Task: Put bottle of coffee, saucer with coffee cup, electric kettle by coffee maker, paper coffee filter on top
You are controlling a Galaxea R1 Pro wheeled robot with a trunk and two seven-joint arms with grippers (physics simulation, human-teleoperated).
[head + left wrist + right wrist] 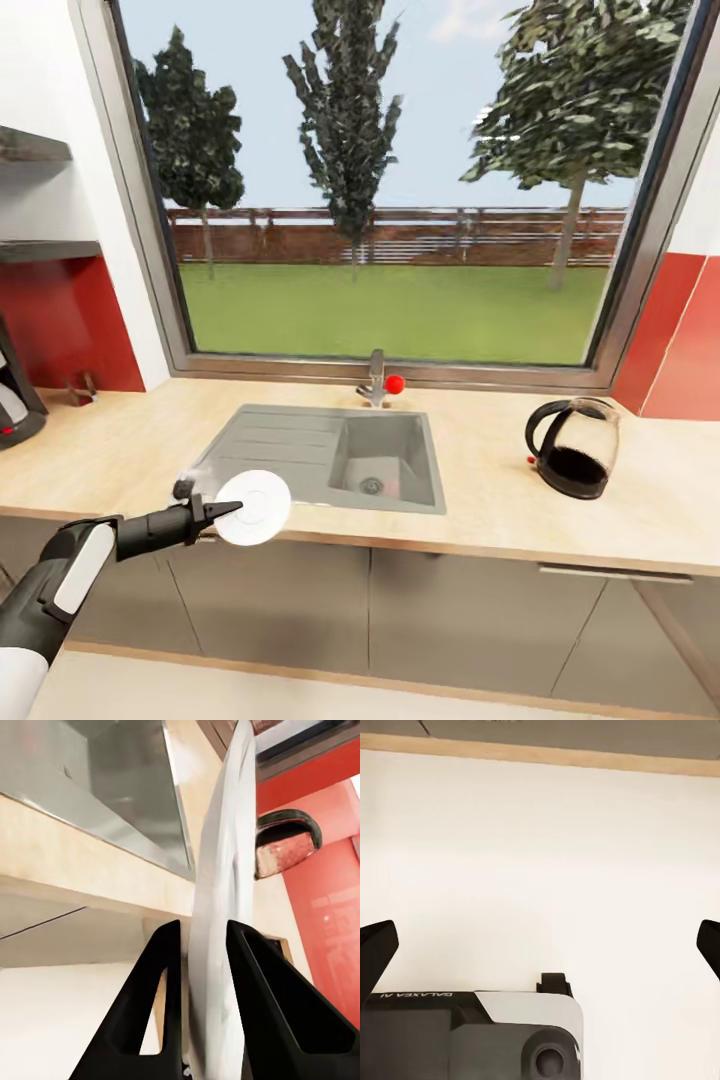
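Observation:
My left gripper (226, 510) is shut on the rim of the saucer (257, 507), a plain white dish held tilted on edge over the countertop's (120, 450) front edge, by the sink's near-left corner. In the left wrist view the saucer (217, 900) runs edge-on between the black fingers (264, 1005). The coffee maker (14, 400) stands at the far left, partly cut off. The electric kettle (573, 447) sits on the counter right of the sink and also shows past the saucer as the kettle (286, 842). My right gripper (544, 945) hangs open over pale floor. The bottle of coffee, coffee cup and paper filter are out of view.
A grey sink (330, 455) with a faucet (376, 378) lies in the middle of the counter under a wide window. Two dark shelf boards (40, 250) are on the wall at the left. Grey cabinet fronts (300, 600) run below the counter.

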